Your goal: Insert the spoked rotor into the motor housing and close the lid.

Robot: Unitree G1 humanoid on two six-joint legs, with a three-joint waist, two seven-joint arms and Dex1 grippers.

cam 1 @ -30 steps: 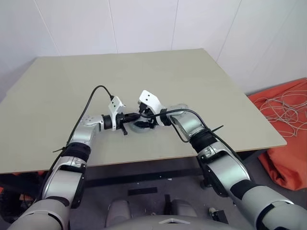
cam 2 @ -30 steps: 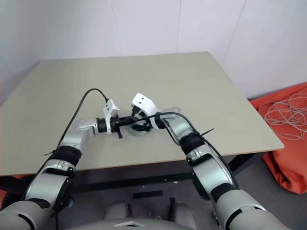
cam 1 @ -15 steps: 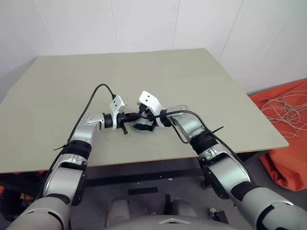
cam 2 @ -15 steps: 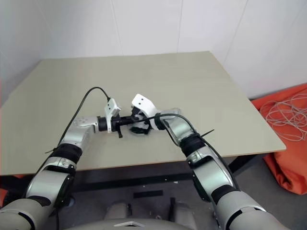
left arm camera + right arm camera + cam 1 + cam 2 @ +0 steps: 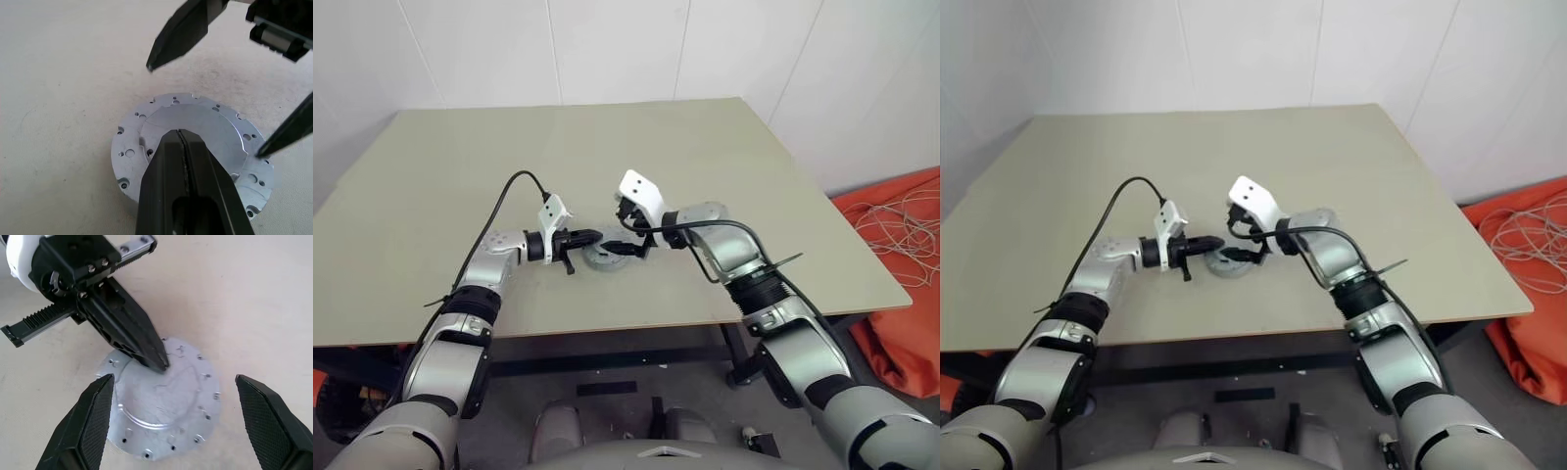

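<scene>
**A:** What do you see from your seat?

**B:** I see a big tan table (image 5: 460, 166) by white walls. An orange cloth (image 5: 901, 225) with thin pale cords on it lies on the floor off to the right.

**A:** Where is the part?

**B:** The lid (image 5: 195, 134) sits near the front middle of the table, between my two arms. It is a flat round silver disc with small holes around its edge. It lies flat, with its face up. It is round, so it has no long side to point anywhere. I see a short silver wall under its rim, but I cannot tell what is below it.

**A:** What is my left gripper doing?

**B:** The left gripper (image 5: 182, 139) has its two black fingers pressed tight together, with nothing between them. It reaches in from the left, pointing a bit down. Its tip is over the top of the lid. I cannot tell if it touches.

**A:** And the right one?

**B:** The right gripper (image 5: 173, 394) has its fingers spread wide, one on each side of the lid. It holds nothing and hangs just above it.
</scene>
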